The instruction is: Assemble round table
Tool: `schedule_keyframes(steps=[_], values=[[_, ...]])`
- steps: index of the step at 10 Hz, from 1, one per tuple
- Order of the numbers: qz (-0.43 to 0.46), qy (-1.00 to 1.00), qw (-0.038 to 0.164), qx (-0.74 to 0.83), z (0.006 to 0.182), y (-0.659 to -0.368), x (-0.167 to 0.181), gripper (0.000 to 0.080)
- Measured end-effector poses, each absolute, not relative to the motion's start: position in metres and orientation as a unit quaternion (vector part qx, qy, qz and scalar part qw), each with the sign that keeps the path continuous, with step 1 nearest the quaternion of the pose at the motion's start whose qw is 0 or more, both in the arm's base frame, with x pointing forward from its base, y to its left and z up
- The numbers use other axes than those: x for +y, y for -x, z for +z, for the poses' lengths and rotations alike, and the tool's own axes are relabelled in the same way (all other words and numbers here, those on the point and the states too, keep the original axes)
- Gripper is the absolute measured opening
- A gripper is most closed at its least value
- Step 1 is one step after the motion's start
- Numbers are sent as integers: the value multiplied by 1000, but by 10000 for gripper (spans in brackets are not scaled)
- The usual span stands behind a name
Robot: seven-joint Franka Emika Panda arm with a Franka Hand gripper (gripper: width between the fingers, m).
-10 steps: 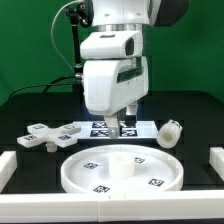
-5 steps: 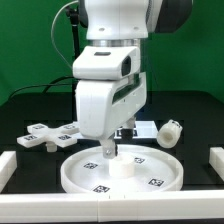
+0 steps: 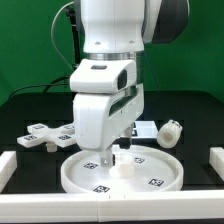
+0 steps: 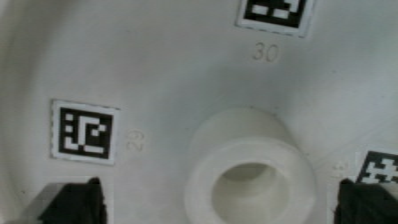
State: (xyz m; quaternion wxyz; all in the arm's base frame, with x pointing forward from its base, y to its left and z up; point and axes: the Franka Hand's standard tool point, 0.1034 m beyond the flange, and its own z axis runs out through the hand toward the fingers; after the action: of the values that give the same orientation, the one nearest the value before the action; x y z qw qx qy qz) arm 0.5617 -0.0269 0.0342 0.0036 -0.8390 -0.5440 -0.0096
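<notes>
Round table top (image 3: 80, 172) lies at 6 o'clock on the bench (image 3: 205, 120), leg (image 3: 170, 132) at 3, foot (image 3: 45, 134) at 9. Jaws spread wide, empty, straddling the socket (image 4: 249, 160). Risk: if they descend off-centre, a fingertip hits the socket rim and shoves the top.

The disc (image 3: 120, 172) lies mid-counter (image 3: 200, 140), near the front edge; behind it, the foot (image 3: 45, 134) lies toward the edge on the exterior view's left; the leg (image 3: 170, 132) toward the right edge; the marker board (image 3: 146, 128) between them; the tool (image 3: 112, 157) hangs over the disc's socket (image 4: 249, 172).
</notes>
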Motion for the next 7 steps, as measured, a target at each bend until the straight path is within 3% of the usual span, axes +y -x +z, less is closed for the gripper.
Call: schedule_keyframes(steps=[7], values=[[-1, 841, 13, -542, 12, -552, -30, 649]])
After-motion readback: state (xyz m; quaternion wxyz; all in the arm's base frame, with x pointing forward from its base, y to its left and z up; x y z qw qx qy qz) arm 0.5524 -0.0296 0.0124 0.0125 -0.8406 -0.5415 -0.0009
